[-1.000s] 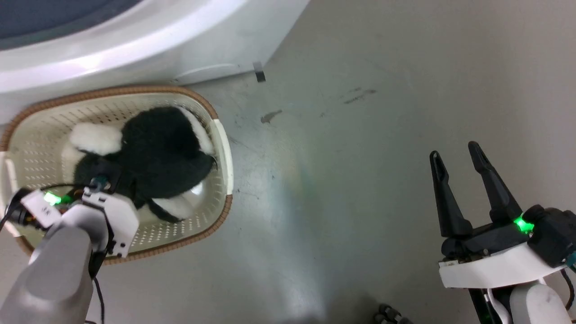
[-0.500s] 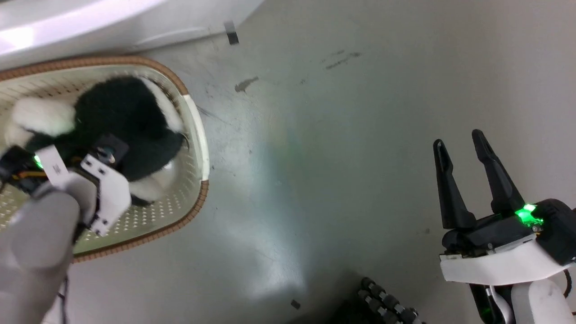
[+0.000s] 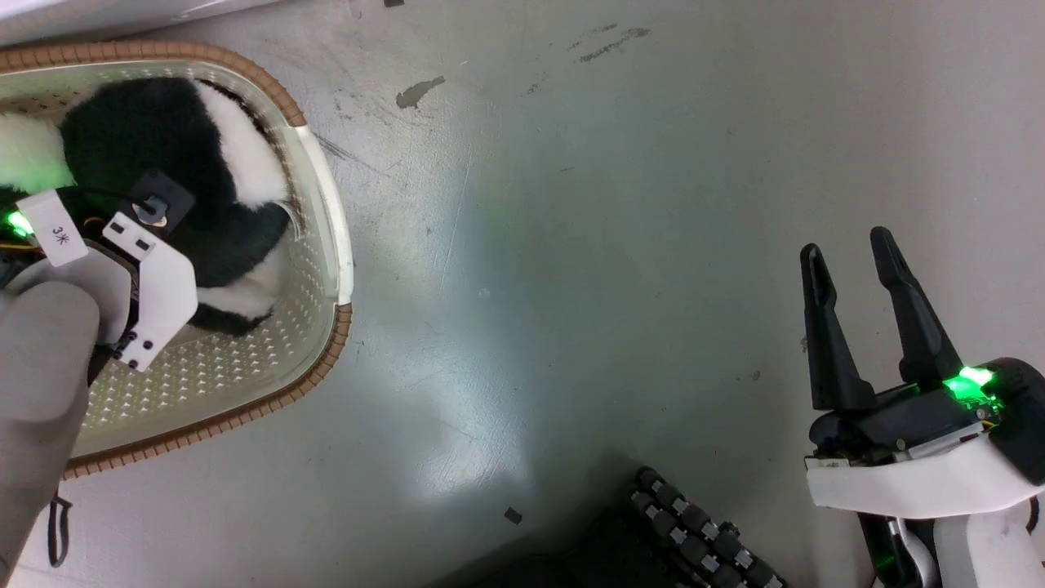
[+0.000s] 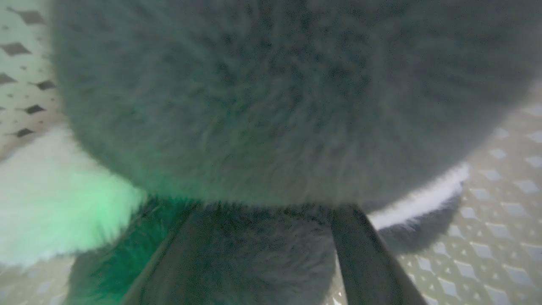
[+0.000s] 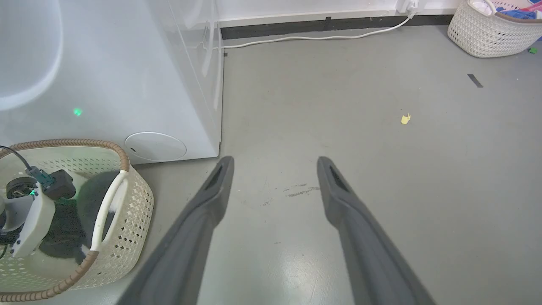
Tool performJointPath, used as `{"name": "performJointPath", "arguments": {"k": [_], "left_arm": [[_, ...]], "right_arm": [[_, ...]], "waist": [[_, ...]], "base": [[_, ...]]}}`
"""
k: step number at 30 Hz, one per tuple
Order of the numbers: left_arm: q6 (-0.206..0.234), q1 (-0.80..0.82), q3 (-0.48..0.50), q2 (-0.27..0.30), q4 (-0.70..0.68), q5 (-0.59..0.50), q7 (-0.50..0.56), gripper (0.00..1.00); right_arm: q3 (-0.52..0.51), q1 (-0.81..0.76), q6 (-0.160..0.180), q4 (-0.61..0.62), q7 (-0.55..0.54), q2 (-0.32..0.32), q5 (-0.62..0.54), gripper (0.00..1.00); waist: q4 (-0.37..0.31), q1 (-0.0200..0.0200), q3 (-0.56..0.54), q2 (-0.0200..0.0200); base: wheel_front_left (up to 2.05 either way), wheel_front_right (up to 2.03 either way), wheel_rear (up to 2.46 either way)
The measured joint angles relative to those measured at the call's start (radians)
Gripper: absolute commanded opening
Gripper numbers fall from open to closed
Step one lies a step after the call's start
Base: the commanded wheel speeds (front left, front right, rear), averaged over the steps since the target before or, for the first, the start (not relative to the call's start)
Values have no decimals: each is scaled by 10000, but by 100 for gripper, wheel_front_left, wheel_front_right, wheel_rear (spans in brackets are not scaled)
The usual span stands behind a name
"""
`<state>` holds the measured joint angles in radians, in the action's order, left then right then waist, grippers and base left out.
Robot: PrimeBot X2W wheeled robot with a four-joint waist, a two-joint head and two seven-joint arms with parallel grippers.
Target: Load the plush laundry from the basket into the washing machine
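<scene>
At the left of the head view, the cream perforated basket [image 3: 336,339] with its brown woven-look rim stood on the grey floor [image 3: 571,245]. Just behind it was the front of the white washing machine [image 5: 169,84]. The plush laundry [image 3: 139,131], black fur with white patches, lay inside the basket against its right-hand wall and white handle. The left gripper [image 4: 264,209] reached down into the basket from above. Its white wrist mount sat over the near side of the bundle and hid the fingers from the head camera.

In the left wrist view the two dark fingers [image 4: 364,254] stood apart and were sunk in the fur. Black plush lay between them and bulged up just beyond their tips. A white patch, lit green, lay to their left, with the basket's perforated base to either side.

Further right came bare floor with a few dark scuffs. A black part studded with small rollers [image 3: 702,531] showed at the bottom edge. At the far right, well apart from the basket, the right gripper [image 3: 846,243] hung over the floor with its fingers spread and nothing between them. Its wrist view showed a white cable [image 5: 317,37] along the wall and a second pale woven basket [image 5: 487,34] in the far corner.
</scene>
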<state>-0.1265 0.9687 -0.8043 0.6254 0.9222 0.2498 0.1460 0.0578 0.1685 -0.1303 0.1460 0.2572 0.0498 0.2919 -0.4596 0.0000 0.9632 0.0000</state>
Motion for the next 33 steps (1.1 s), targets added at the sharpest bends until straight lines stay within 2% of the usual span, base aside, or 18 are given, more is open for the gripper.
{"name": "performJointPath", "arguments": {"k": [1, 2, 11, 18, 19, 24, 27, 33], "left_arm": [[0, -5, -61, -17, 13, 173, -6, 11], [0, -5, -132, -25, 40, 362, 0, 0], [27, -274, -207, 71, 410, 1032, -968, 0], [364, -1061, -2, -800, 786, 1469, -2560, 0], [460, -1338, 150, -1218, 926, 1724, -3275, 0], [878, -2011, 704, -1883, 849, 2274, -3927, 0], [1095, -2655, 1060, -2142, 238, 2391, -3946, 0], [1745, -4228, 2236, -2380, -2355, 2061, -3996, 0]], "right_arm": [[-4, 1, 0, -2, 0, 0, 0, 100], [-4, 2, 0, -8, 0, 0, -2, 100], [-77, 280, -10, -142, 2, 0, -90, 100], [-821, 270, -12, -199, 2, 2, -748, 100], [-1091, 220, -12, -215, 2, 2, -1035, 100], [-1348, -46, -12, -307, 2, 2, -1501, 100], [-1486, -275, -12, -328, 2, 2, -1699, 100], [-1705, -649, -12, -468, 2, 0, -1914, 100]], "waist": [[1, -1, -1, 0], [6, -1, -13, 0], [-96, 1, -469, 0], [260, 0, -1607, 0], [504, 0, -2238, 0], [943, 0, -3402, 0], [1213, 0, -4134, 0], [1809, -1, -5498, 0]], "base": [[0, 0, 0], [0, 0, 0], [0, 0, 0], [0, 0, 0], [0, 0, 0], [0, 0, 0], [0, 0, 0], [0, 0, 0]]}}
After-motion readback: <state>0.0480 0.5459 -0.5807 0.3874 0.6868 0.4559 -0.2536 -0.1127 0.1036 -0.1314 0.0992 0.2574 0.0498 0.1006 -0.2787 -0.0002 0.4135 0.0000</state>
